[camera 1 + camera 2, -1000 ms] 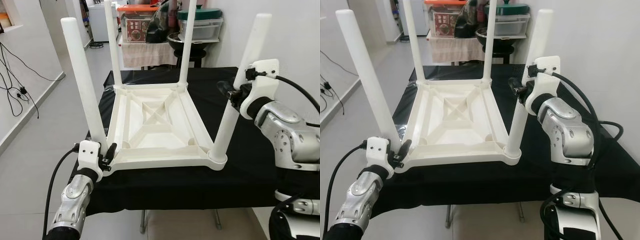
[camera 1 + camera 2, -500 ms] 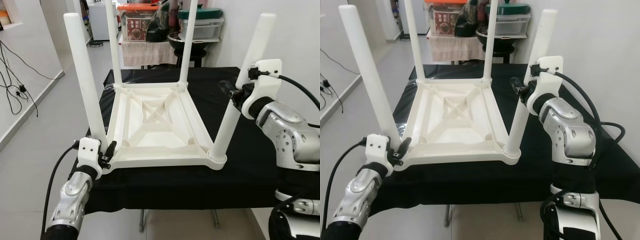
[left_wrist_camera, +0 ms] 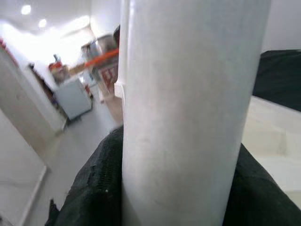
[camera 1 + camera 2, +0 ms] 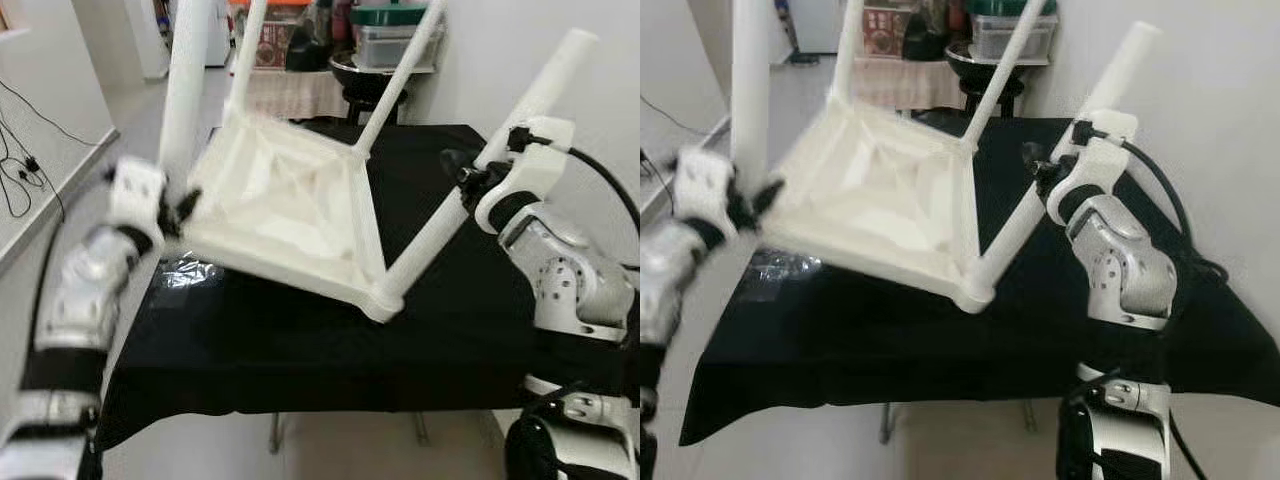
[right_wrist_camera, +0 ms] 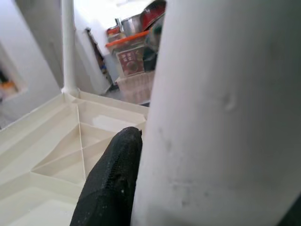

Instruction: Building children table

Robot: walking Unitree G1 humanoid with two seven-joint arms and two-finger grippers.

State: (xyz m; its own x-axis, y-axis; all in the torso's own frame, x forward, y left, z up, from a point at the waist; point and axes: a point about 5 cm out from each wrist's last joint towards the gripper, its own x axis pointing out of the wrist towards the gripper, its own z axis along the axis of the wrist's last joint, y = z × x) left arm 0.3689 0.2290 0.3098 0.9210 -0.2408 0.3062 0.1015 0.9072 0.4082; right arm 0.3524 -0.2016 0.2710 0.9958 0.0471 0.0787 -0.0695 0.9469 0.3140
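A white plastic children's table (image 4: 290, 210) is upside down and tilted over the black-clothed work table (image 4: 300, 340). Its left side is raised, and its near-right corner (image 4: 380, 302) rests on the cloth. My left gripper (image 4: 170, 210) is shut on the near-left leg (image 4: 185, 90) close to its base, blurred by motion. In the left wrist view that leg (image 3: 188, 117) sits between black fingers (image 3: 99, 188). My right gripper (image 4: 470, 180) is shut on the slanting near-right leg (image 4: 440, 225). The right wrist view has that leg (image 5: 225, 122) beside a black finger (image 5: 110, 183).
A crumpled clear plastic sheet (image 4: 185, 272) lies on the cloth under the raised side. Behind the work table stand storage boxes (image 4: 395, 40) and a dark pot (image 4: 365, 70). A white wall (image 4: 600, 90) is close on the right. Cables (image 4: 20, 170) hang against the wall at left.
My left arm has lifted its side of the table, which now tips to the right on its near-right corner. The right gripper keeps its hold as its leg slants over.
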